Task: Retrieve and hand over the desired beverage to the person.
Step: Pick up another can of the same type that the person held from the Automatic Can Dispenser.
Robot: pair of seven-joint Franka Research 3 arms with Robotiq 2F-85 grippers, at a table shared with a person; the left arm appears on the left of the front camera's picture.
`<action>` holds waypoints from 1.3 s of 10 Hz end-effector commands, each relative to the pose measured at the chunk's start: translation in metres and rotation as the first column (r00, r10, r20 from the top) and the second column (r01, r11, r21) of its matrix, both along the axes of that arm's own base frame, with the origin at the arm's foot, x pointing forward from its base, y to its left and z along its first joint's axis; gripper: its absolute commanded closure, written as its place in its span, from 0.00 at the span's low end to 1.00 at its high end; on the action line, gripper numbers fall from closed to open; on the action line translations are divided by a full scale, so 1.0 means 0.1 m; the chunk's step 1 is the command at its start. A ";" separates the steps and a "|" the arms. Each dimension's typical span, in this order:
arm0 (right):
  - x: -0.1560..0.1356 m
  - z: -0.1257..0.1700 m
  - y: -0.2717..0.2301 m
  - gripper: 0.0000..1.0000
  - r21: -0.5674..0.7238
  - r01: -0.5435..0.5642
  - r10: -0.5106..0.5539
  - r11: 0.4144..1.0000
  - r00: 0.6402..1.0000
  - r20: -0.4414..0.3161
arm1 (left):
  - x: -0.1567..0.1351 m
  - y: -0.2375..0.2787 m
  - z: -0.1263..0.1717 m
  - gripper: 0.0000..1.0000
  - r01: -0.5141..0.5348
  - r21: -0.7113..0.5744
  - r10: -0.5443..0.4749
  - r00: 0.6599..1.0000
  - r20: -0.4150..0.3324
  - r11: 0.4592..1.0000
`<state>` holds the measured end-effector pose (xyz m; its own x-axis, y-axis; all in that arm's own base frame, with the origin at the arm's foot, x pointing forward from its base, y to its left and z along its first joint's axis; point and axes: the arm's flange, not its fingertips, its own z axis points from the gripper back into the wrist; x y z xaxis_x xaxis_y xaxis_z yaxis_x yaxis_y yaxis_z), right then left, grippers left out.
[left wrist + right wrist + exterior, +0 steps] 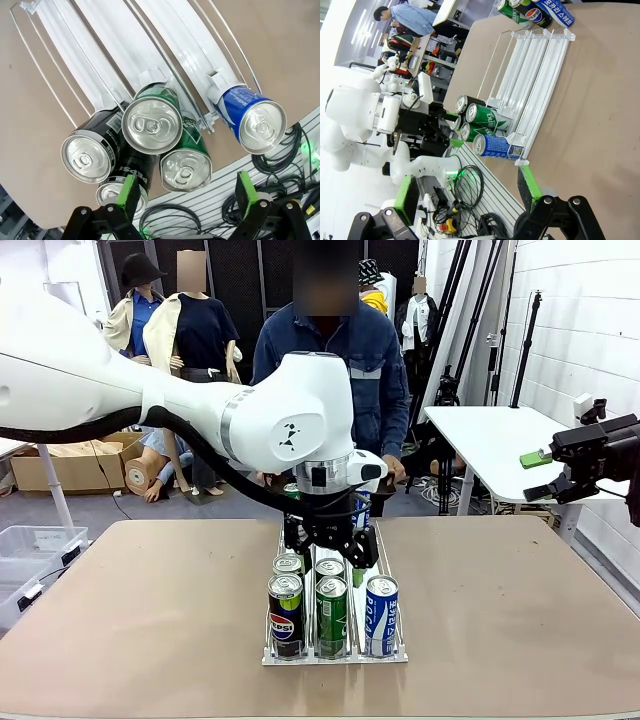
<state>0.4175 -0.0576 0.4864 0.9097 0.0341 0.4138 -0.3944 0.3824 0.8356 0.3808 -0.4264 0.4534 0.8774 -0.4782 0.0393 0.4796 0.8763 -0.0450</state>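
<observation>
Cans packed tight in rack; my left gripper hung open, empty, above them; I feared fingers knocking one over.

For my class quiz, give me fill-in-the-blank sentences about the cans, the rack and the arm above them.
The left gripper hangs over the cans with its jaws ____. In the near row of the rack, the middle can is ____. That row's blue can stands on the robot's ____ side of it.
Missing: open; green; right.

A white brick wall backs a white table; a cardboard box sits on the floor.
</observation>
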 end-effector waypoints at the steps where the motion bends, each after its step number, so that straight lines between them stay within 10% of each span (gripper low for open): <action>1: 0.00 0.00 0.00 0.00 0.003 -0.001 0.001 1.000 1.000 0.001 | -0.01 0.00 -0.11 0.00 -0.030 0.006 0.030 0.999 0.025 1.000; 10: 0.00 0.00 0.00 0.00 0.003 -0.001 0.001 1.000 1.000 0.001 | 0.04 -0.05 -0.38 0.00 -0.026 0.004 0.026 0.999 -0.019 1.000; 13: 0.00 0.00 0.00 0.00 0.003 -0.001 0.001 1.000 1.000 0.001 | 0.01 -0.09 -0.37 0.16 -0.025 0.021 0.026 0.999 -0.025 0.999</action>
